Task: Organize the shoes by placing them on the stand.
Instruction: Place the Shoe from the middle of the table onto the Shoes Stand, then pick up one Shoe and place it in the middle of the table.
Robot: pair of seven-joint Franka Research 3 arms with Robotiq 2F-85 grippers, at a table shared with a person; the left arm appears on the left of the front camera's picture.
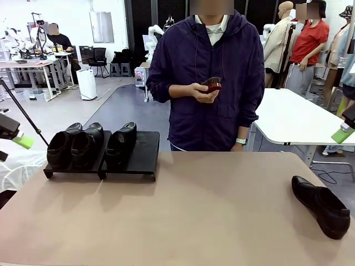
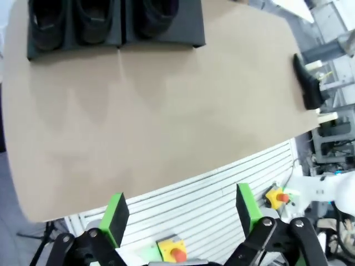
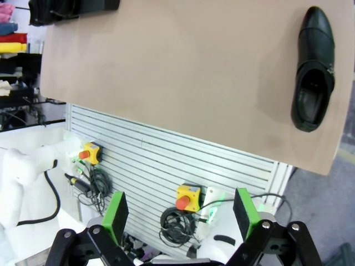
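The black stand [image 1: 143, 151] sits at the table's far left and carries three glossy black shoes: two [image 1: 60, 147] [image 1: 86, 144] on its left section and one [image 1: 121, 143] on its right section. A fourth shoe [image 1: 320, 206] lies alone near the table's right edge, also seen in the right wrist view [image 3: 313, 66] and the left wrist view [image 2: 308, 83]. My left gripper [image 1: 19, 138] hovers off the table's left side; its own view shows it open [image 2: 180, 213] and holding nothing. Off the right side my right gripper [image 1: 344, 132] is open [image 3: 180, 213] and holding nothing.
A person [image 1: 208, 77] stands at the far edge behind the stand, holding a small dark red object [image 1: 211, 84] in one hand. A white table [image 1: 294, 119] stands at the back right. Bare tan tabletop [image 1: 205, 210] stretches between the stand and the lone shoe.
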